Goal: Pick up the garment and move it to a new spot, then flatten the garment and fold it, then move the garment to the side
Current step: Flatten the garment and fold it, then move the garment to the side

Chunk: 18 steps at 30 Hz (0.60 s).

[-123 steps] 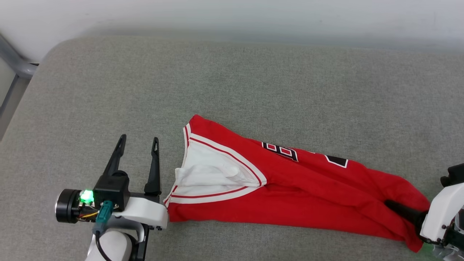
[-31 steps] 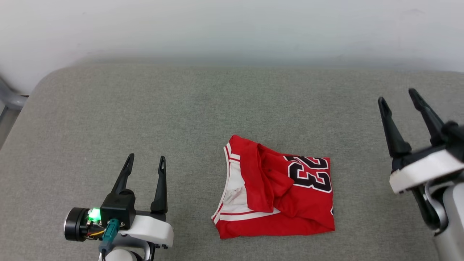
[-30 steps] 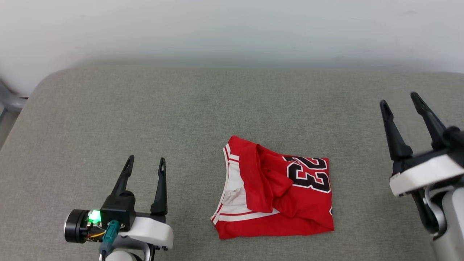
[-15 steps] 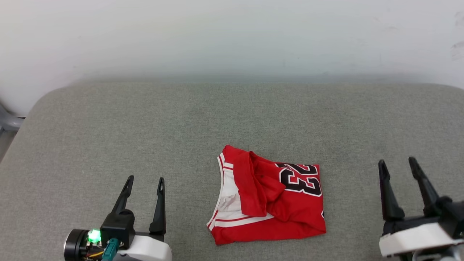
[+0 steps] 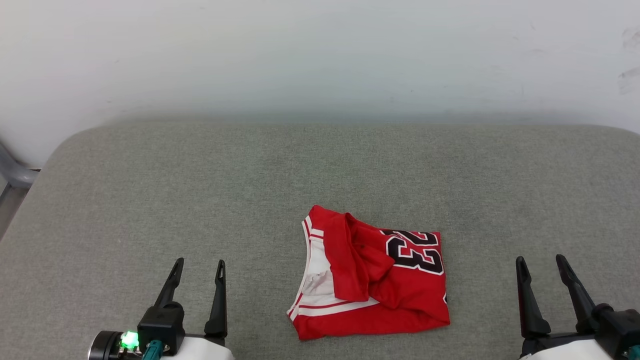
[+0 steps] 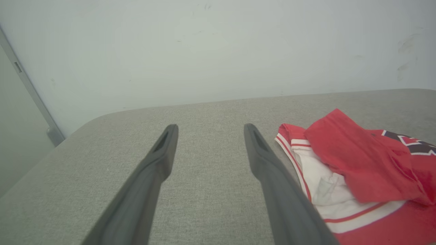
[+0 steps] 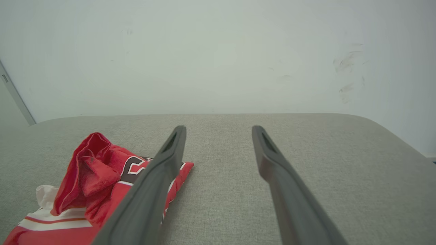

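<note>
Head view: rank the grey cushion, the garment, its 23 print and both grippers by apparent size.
1. grey cushion, largest.
2. garment.
3. left gripper and right gripper: alike, both cut off by the bottom edge, so unranked between themselves.
4. 23 print, smallest.

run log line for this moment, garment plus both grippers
garment: folded, lying on grey cushion | left gripper: open, empty, left of garment | right gripper: open, empty, right of garment

Middle: garment [image 5: 372, 280] is lying folded.
Sides: cushion [image 5: 175, 200] is stretching bare around it.
Back: wall [image 5: 320, 55] is closing the far edge.
</note>
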Available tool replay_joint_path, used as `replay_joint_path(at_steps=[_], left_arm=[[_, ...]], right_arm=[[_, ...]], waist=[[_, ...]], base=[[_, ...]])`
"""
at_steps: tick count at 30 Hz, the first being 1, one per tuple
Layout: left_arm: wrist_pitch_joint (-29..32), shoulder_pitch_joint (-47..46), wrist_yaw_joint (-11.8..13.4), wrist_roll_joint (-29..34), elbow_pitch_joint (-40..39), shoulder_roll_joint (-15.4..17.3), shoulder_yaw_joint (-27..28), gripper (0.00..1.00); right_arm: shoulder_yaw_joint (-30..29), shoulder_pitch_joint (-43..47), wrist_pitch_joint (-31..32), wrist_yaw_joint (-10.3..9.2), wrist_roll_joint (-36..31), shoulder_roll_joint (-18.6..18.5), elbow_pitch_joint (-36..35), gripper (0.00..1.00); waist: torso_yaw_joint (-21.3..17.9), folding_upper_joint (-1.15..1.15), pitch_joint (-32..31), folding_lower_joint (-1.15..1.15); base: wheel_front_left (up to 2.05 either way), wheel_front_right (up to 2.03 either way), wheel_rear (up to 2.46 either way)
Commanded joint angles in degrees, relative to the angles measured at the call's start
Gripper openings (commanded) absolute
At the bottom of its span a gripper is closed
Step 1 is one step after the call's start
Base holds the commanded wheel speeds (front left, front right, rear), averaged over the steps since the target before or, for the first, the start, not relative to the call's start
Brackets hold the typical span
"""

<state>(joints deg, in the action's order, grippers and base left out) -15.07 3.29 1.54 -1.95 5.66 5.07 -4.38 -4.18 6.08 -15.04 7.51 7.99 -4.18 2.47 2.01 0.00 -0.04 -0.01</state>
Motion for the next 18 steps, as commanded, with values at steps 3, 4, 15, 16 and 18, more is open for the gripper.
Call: replay_joint_path(at_steps=[3,4,15,16,18], left_arm=[[-0.1,0.6,-0.3,-0.2,0.1,0.1,0.1,1.00],[-0.1,0.6,-0.3,-0.1,0.1,0.1,0.1,1.00],[-0.1,-1.3,-0.6,0.1,0.6,-0.1,-0.1,1.00],[-0.1,-1.5,-0.8,0.2,0.6,-0.1,-0.2,1.00],[-0.1,-2.1,-0.9,0.3,0.7,-0.1,-0.3,1.00]], right_arm=[[0.1,0.9,-0.2,-0.05,-0.4,0.5,0.4,1.00],[0.1,0.9,-0.2,-0.05,-0.5,0.5,0.5,1.00],[-0.1,-6.0,-0.2,-0.05,0.4,-3.7,-0.3,1.00],[0.3,-7.4,-0.1,-0.05,0.1,-5.2,-0.5,1.00],[1.1,-10.4,0.9,-0.05,0.6,-7.5,-0.3,1.00]], waist=[[0.1,0.00,-0.1,0.01],[0.2,0.00,-0.1,0.01],[1.0,0.00,1.2,0.01],[1.1,0.00,1.4,0.01],[1.3,0.00,1.9,0.01]], base=[[0.00,0.00,0.00],[0.00,0.00,0.00],[0.00,0.00,0.00],[0.00,0.00,0.00],[0.00,0.00,0.00]])
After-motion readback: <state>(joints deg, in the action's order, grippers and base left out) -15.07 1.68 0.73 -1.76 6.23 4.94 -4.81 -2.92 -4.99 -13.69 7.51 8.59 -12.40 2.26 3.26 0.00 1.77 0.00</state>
